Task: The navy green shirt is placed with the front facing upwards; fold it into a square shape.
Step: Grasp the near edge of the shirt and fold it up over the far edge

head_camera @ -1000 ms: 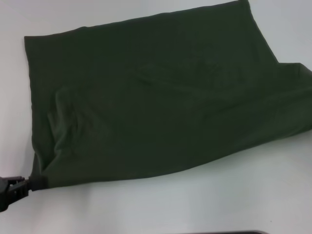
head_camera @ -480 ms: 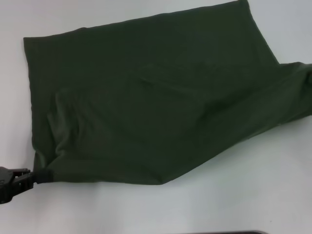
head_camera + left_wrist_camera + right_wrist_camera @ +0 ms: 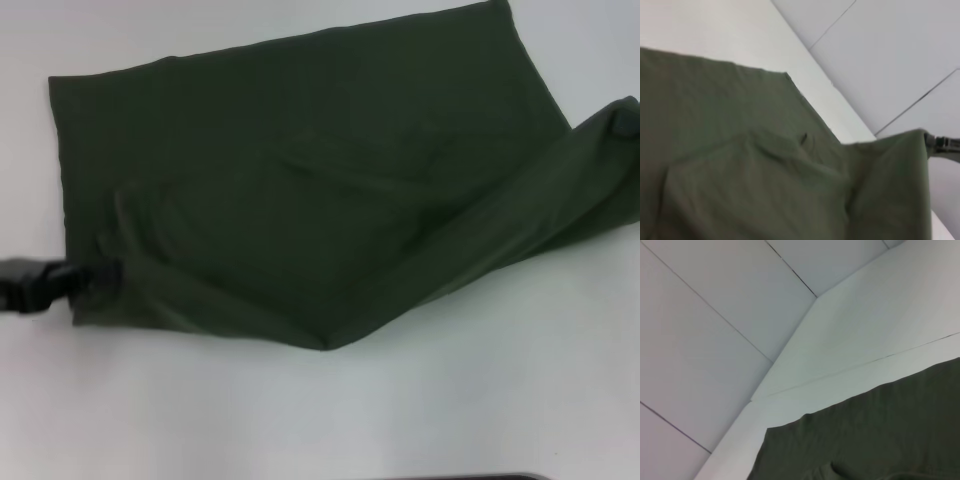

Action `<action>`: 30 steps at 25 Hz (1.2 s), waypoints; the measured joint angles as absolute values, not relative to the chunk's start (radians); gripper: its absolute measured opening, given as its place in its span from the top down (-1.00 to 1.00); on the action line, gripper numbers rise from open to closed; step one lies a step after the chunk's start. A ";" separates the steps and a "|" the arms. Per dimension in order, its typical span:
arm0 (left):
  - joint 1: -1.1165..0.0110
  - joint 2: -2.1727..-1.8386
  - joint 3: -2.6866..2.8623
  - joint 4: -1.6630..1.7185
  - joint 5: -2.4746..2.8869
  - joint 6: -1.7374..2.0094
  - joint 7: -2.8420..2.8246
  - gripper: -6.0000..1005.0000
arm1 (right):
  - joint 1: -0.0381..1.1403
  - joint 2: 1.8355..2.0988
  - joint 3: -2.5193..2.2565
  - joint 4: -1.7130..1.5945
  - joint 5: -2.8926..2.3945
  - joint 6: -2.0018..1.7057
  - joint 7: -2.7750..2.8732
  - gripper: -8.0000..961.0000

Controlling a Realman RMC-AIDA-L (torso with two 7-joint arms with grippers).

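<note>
Left gripper (image 3: 85,280) clamps shirt (image 3: 300,190) corner at 9 o'clock; right gripper (image 3: 625,120) pinches 3 o'clock corner. Lift evenly, keeping the fold edge taut.

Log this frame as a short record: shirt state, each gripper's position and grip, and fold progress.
shirt: olive shirt on white table, print not visible, near edge lifted
left gripper: at near-left corner, shut on shirt
right gripper: at far-right edge, shut on shirt corner, raised
fold progress: near edge being carried over the body; not yet square

right gripper (image 3: 626,122) (mostly cloth-wrapped, edge-cropped)
</note>
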State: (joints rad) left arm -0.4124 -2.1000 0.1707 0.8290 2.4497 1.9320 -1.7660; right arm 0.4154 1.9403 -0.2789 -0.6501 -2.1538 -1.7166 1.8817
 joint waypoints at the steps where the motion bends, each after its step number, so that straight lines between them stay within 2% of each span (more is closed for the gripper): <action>1: -0.432 -2.097 0.170 0.820 2.448 1.914 -1.776 0.98 | 0.421 1.940 -0.283 -0.649 -2.154 -1.702 1.885 0.89; 6: -0.521 -2.070 0.172 0.764 2.419 1.811 -1.822 0.98 | 0.451 1.944 -0.290 -0.634 -2.153 -1.637 1.890 0.89; 14: -0.640 -2.038 0.180 0.728 2.399 1.647 -1.896 0.98 | 0.531 1.931 -0.319 -0.609 -2.153 -1.519 1.926 0.89; 20: -0.674 -2.030 0.183 0.723 2.355 1.562 -1.925 0.98 | 0.579 1.917 -0.345 -0.607 -2.153 -1.439 1.960 0.89; 30: -0.702 -2.033 0.215 0.697 2.313 1.359 -1.971 0.98 | 0.639 1.909 -0.373 -0.576 -2.154 -1.294 1.974 0.89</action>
